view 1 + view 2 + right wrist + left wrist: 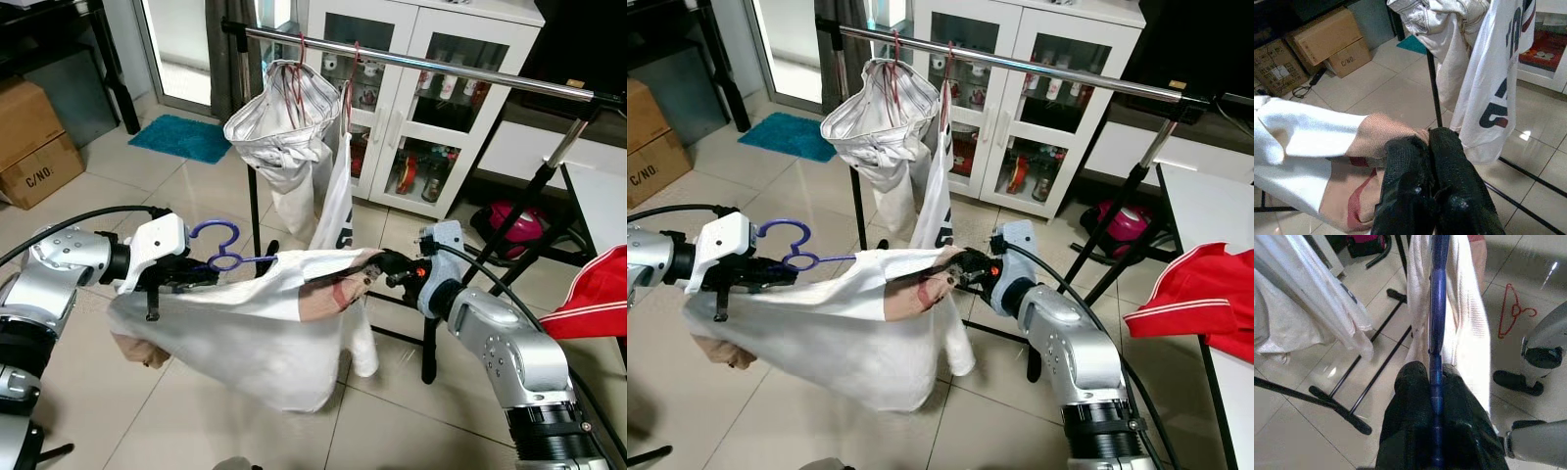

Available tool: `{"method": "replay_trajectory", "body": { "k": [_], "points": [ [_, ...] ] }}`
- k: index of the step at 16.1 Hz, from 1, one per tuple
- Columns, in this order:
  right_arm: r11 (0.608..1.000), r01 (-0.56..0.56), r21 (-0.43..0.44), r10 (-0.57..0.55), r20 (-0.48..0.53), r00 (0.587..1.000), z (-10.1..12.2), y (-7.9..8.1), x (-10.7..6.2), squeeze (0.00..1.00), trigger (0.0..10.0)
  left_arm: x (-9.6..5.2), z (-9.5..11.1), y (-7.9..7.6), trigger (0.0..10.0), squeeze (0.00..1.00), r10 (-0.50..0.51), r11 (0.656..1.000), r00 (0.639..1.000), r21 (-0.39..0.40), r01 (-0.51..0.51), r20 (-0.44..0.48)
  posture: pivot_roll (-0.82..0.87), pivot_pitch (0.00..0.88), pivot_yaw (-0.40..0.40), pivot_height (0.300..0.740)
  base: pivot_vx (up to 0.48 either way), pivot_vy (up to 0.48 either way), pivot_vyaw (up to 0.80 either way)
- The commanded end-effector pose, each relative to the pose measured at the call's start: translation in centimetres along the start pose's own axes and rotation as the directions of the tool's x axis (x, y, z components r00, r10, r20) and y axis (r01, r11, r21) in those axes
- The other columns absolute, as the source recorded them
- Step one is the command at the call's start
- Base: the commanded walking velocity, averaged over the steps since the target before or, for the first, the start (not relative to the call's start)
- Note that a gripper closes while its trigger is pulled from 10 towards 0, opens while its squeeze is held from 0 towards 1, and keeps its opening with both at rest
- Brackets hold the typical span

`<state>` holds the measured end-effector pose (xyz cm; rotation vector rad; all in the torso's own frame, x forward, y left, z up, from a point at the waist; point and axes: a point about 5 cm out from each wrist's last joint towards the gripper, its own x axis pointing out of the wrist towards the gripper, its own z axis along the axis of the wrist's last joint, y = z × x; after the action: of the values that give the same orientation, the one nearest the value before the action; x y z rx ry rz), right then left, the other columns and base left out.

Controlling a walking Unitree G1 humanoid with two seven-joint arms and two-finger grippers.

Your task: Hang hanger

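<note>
A blue plastic hanger carries a white and tan garment held level in front of me, below the metal clothes rail. My left gripper is shut on the hanger's side bar, just left of its neck. In the left wrist view the blue hanger runs between the black fingers. My right gripper is shut on the garment's far shoulder, pinching the tan cloth.
Two garments, a silvery one and a white printed shirt, hang from the rail on red hangers. A white glass cabinet stands behind. Cardboard boxes sit at left, red cloth on a table at right. A red hanger lies on the floor.
</note>
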<state>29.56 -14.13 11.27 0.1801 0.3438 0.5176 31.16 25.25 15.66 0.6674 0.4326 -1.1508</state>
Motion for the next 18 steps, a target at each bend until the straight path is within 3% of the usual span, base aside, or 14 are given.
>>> {"method": "replay_trajectory", "body": {
  "k": [1, 5, 10, 18],
  "points": [
    [0.998, 0.067, 0.005, -0.067, 0.056, 0.996, 1.3, -1.7, -0.8, 0.0, 0.0, -0.6, -0.8, -0.2, 0.0, 0.0, -0.024, 1.0, 0.996, -0.007, 0.024, -0.082, -0.03, 0.0, -0.022, 0.74, 0.0, 0.0, 0.0],
    [0.994, 0.103, 0.027, -0.104, 0.045, 0.994, 1.1, -2.6, -0.8, 0.0, 0.0, -0.7, -1.1, -1.1, 0.0, 0.0, -0.112, 0.994, 0.988, -0.007, 0.112, -0.11, -0.03, 0.0, -0.021, 0.74, 0.0, 0.0, 0.0],
    [0.992, 0.114, 0.06, -0.117, 0.053, 0.992, 1.1, -3.0, -1.0, 0.0, 0.0, -0.8, -2.9, -1.1, 0.0, 0.0, -0.077, 0.997, 0.963, 0.003, 0.08, -0.258, -0.03, 0.0, -0.02, 0.74, 0.0, 0.0, 0.0],
    [0.984, 0.148, 0.099, -0.147, -0.02, 0.989, -1.2, -3.8, -1.0, 0.0, 0.0, -1.4, -1.2, -2.5, 0.0, 0.0, -0.265, 0.964, 0.948, -0.029, 0.264, -0.175, -0.03, 0.0, -0.022, 0.74, 0.0, 0.0, 0.0]
  ]
}}
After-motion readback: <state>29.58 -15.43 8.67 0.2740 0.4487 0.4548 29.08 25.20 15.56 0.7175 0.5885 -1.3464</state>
